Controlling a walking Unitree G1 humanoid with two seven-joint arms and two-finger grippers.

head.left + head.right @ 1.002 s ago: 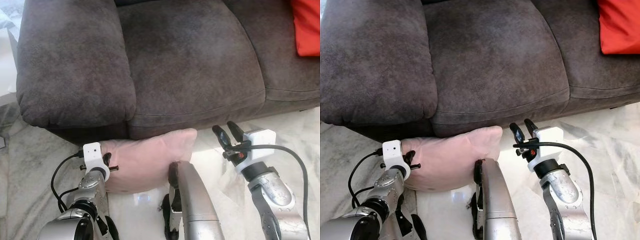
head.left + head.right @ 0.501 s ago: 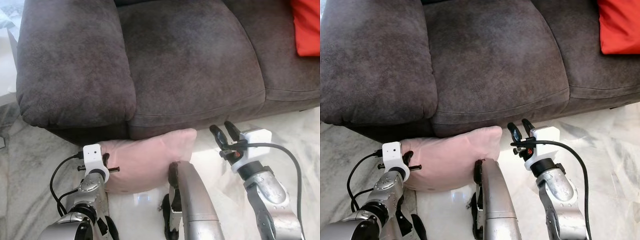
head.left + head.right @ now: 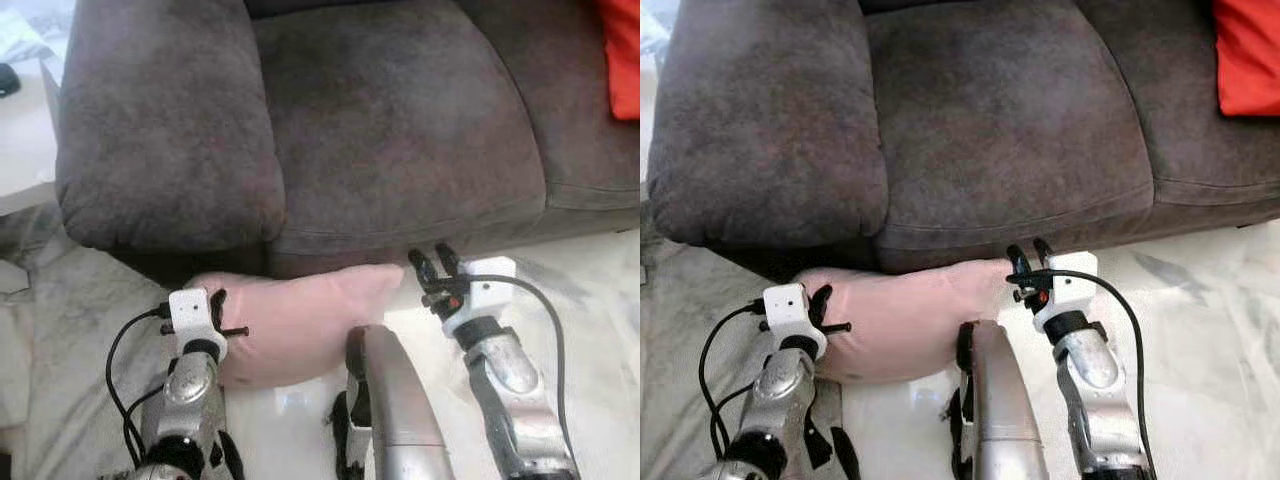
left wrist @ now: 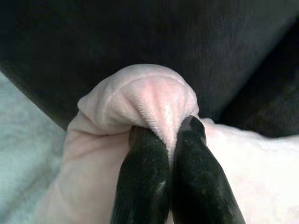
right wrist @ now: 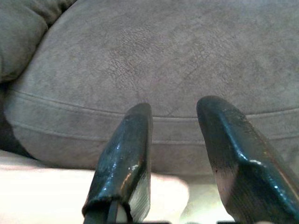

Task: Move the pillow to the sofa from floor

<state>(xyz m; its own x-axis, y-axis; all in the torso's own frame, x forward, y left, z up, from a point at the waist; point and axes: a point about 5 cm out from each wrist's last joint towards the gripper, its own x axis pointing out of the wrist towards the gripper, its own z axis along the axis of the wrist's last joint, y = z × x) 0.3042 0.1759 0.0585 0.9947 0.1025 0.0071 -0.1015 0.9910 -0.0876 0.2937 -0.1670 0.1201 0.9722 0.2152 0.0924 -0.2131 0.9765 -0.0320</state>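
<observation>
The left gripper [image 4: 161, 135] pinches a bunched fold at the left end of the pink pillow [image 3: 300, 320], its fingers pressed tight on the fabric. The pillow hangs above the pale marble floor [image 3: 1200, 330], tucked against the sofa's base. Just beside its right end, the right gripper [image 3: 1026, 254] hovers with fingers spread apart. Beyond rises the dark brown sofa [image 3: 980, 120], with a red cushion [image 3: 1250, 55] at its right edge.

The sofa [image 3: 970, 130] front blocks the way ahead, while bare floor [image 3: 1200, 320] lies open rightward.
</observation>
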